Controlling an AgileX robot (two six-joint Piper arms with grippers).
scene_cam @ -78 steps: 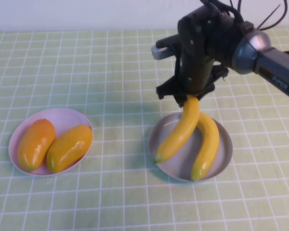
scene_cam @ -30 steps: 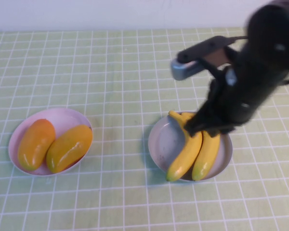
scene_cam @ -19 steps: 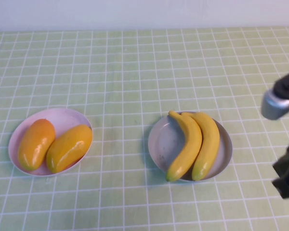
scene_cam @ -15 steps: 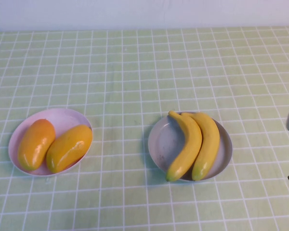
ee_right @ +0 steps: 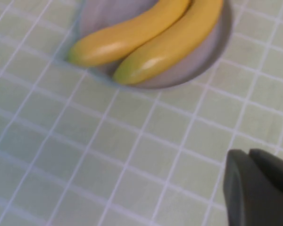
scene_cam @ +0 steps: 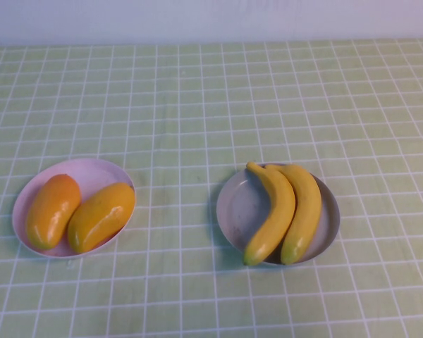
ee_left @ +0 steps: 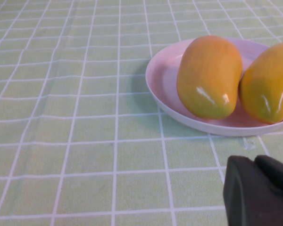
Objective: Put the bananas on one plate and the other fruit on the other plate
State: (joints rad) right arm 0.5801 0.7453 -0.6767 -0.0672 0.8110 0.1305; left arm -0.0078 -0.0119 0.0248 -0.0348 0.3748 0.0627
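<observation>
Both claws, left gripper (ee_left: 257, 190) near the pink plate (ee_left: 155, 82) holding mangoes (ee_left: 209, 77) and right gripper (ee_right: 257, 186) near the grey-blue plate (ee_right: 217, 44) holding bananas (ee_right: 167, 47), are fully closed and empty; low sweeps risk clipping rims.

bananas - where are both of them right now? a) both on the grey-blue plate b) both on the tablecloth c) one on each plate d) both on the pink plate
a: the two bananas lie side by side on the grey-blue plate, while the pink plate holds the two mango-like fruits. The left gripper sits near the pink plate and the right gripper is off the grey-blue plate.
</observation>
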